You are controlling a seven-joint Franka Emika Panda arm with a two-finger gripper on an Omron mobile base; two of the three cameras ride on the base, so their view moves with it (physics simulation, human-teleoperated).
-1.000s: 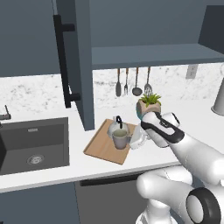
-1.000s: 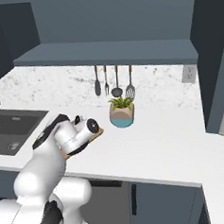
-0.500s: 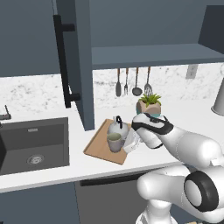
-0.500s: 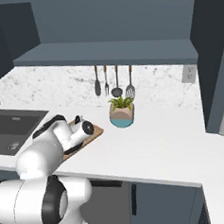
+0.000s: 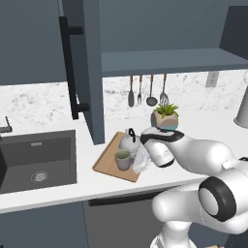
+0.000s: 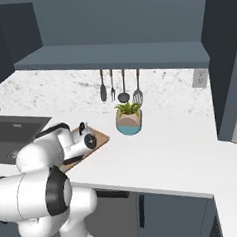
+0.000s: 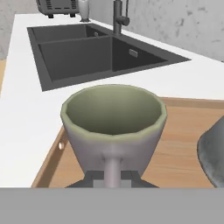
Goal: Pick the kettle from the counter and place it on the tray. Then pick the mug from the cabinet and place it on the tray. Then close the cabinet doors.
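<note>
Sink (image 5: 36, 164): dark inset basin at the left end of the desk (image 5: 193, 160), its tap (image 7: 119, 16) standing at the back rim.
Cabinet door (image 5: 80, 68): dark slate-blue panel swung open above the desk, long axis vertical, its black bar handle (image 5: 70, 72) running top to bottom on the face.
Tray (image 5: 107, 160): light-brown wooden board lying flat on the desk just right of the sink, set at a slant to the front edge, one corner toward the backsplash.
Mug (image 7: 113, 120): greyish-olive, upright near the tray's front-left edge, mouth up; in the hand view its handle (image 7: 112, 171) points straight back at the camera.
Hand (image 7: 113, 179): fingers drawn together on the mug's handle, the white wrist reaching in low from the right in the left base view.
Kettle (image 5: 129, 141): silver-grey dome upright on the tray just behind the mug, black handle arched over the top; its curved side fills the right edge of the hand view.
Plant pot (image 6: 129, 125): teal-and-tan, upright near the backsplash to the right of the tray, green leaves on top.
Utensils (image 6: 120, 85): four hanging on the marble backsplash above the pot, long axes vertical.
</note>
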